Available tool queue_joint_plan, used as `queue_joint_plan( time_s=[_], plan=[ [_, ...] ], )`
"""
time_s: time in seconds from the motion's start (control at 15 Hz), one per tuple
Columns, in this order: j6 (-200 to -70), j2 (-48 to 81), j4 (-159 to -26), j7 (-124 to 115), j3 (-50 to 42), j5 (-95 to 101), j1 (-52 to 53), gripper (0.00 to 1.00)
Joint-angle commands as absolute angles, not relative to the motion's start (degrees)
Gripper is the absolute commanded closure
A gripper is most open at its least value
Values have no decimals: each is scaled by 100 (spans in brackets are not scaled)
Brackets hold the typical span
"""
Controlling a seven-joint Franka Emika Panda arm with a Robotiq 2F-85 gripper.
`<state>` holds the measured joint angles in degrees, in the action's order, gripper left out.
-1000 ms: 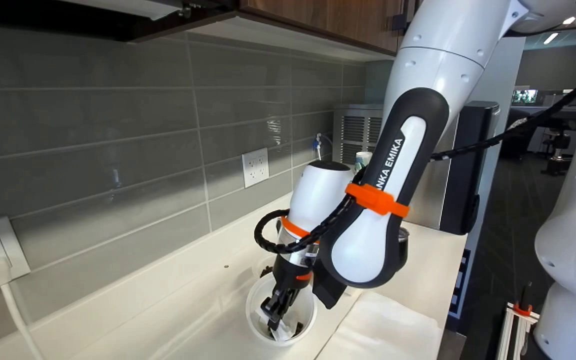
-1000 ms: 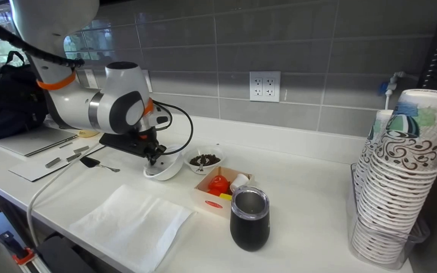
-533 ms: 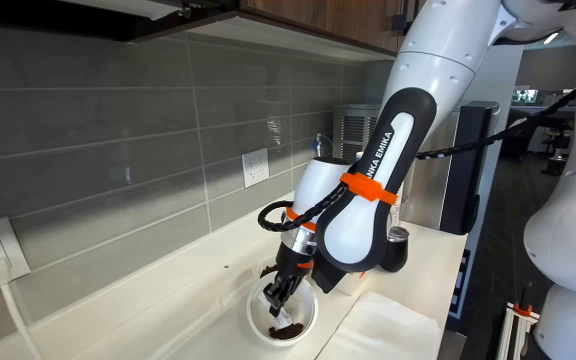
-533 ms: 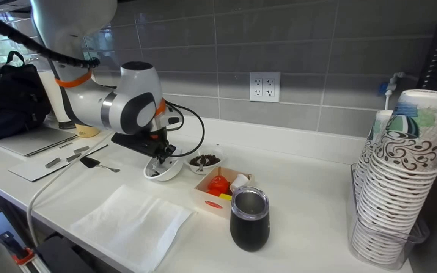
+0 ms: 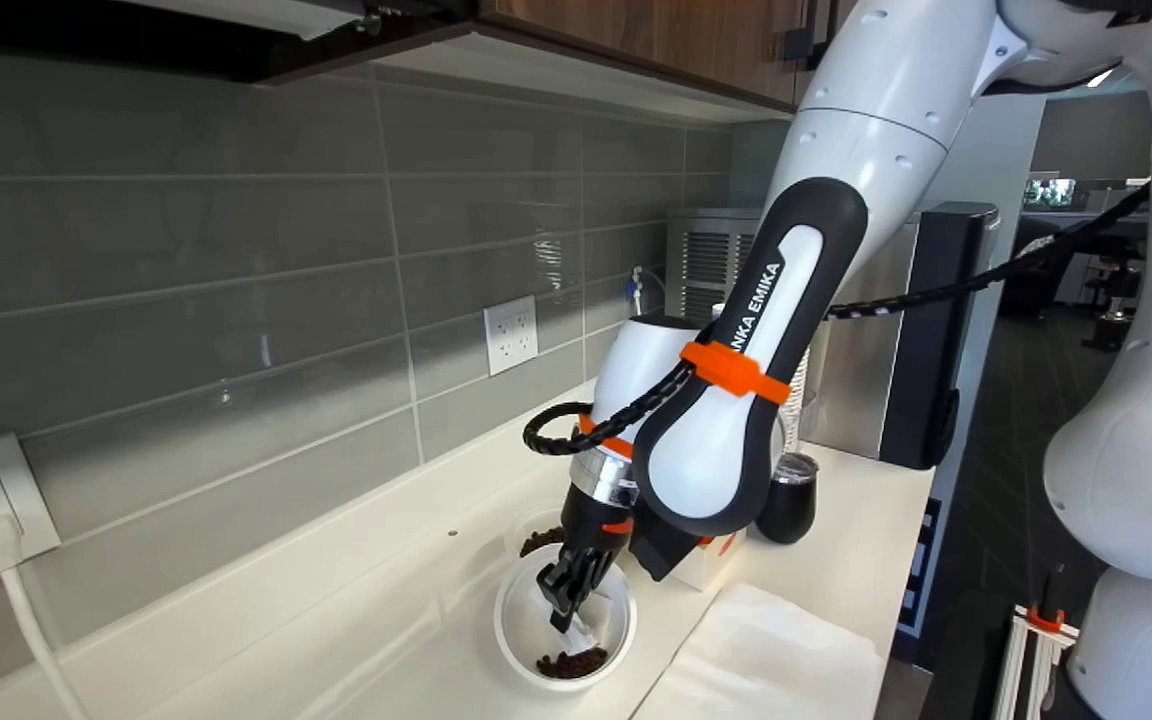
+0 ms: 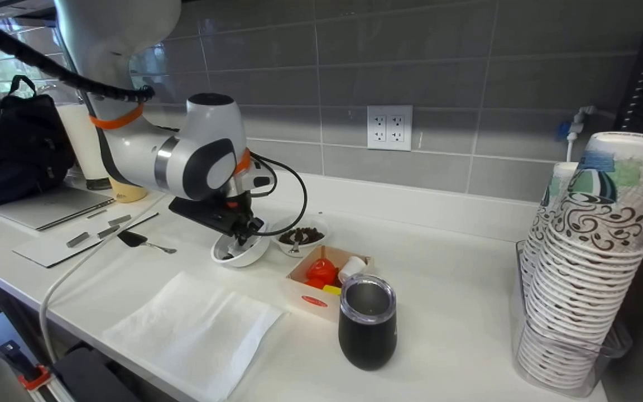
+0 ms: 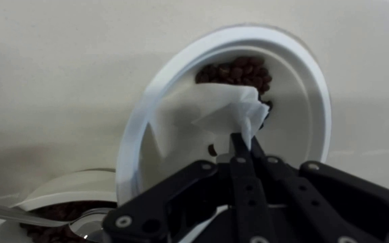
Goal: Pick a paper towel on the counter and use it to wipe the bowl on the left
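My gripper (image 7: 245, 143) is shut on a crumpled white paper towel (image 7: 226, 104) in the wrist view. In both exterior views the gripper (image 5: 558, 620) (image 6: 241, 239) points down inside the wider white bowl (image 5: 502, 645) (image 6: 250, 258). The towel (image 5: 578, 638) hangs from the fingertips into the bowl, whose rim (image 7: 322, 101) shows in the wrist view. A clump of dark brown pieces (image 7: 243, 71) lies in the bowl beside the towel, partly hidden by it. Whether the towel touches the bowl's inner face is unclear. The bowl stands on the off-white counter (image 6: 455, 312).
A smaller bowl (image 6: 324, 237) with dark contents and a spoon (image 7: 29, 217) stands close beside the wider bowl. A box (image 6: 313, 301), a black tumbler (image 6: 367, 335) and a cup stack (image 6: 584, 296) stand further along. A large white sheet (image 6: 196, 335) lies in front.
My gripper has moved, with the towel still in it, across the bowl toward the smaller bowl's side. The clump of brown pieces in the bowl shows more fully now. The bowl has hardly moved.
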<state>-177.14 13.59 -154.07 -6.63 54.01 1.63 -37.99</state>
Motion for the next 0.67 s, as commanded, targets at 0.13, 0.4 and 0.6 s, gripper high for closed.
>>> queue_joint_plan(
  time_s=[0.13, 0.4, 0.6],
  plan=[
    [-16972, 2132, -15042, -326, 5278, 253, -3888, 99],
    [-16326, 2611, -14694, -37, 5425, 145, -4110, 99],
    [-15801, 2532, -14385, 825, 5315, -879, -3860, 99]
  ],
)
